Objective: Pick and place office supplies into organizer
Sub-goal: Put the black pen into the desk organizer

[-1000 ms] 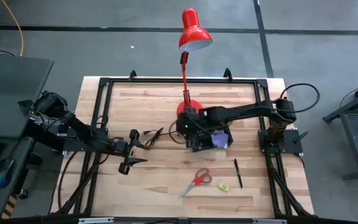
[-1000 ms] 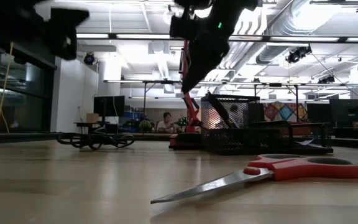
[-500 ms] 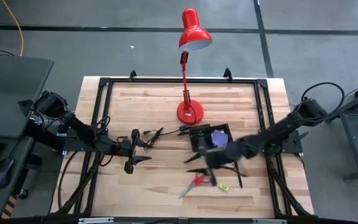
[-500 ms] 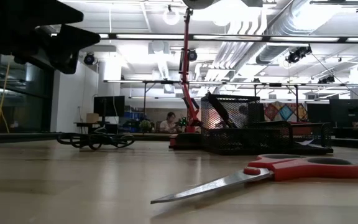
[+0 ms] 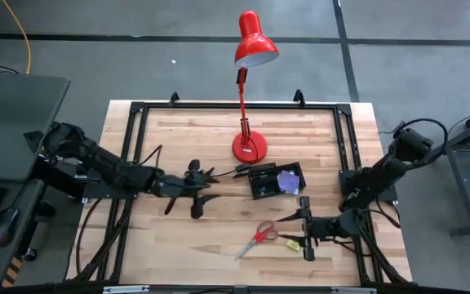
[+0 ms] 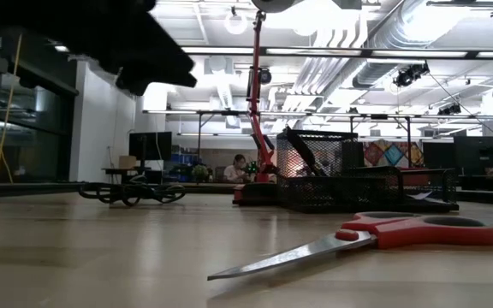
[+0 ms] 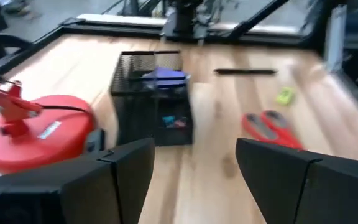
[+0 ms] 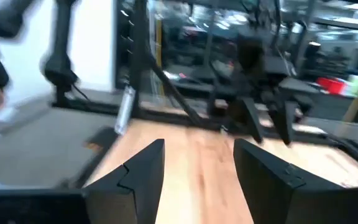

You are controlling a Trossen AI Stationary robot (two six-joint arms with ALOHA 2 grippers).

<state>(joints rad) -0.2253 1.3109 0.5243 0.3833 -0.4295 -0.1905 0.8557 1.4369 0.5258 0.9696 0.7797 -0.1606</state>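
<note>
Right hand (image 5: 307, 228), fingers spread and empty, hovers over the thin black pen at the bench's (image 5: 219, 131) five o'clock (black mesh organizer (image 5: 276, 180) at centre). Recommend lowering squarely astride the pen before closing.

Robotics lab or open-plan workshop: butcher-block desk (image 5: 219, 139) inside a black metal frame (image 5: 134, 114) on grey concrete floor (image 5: 137, 65), exposed ceiling ducts (image 6: 400, 34), strip lights, workstations with monitors (image 6: 148, 145) behind.
</note>
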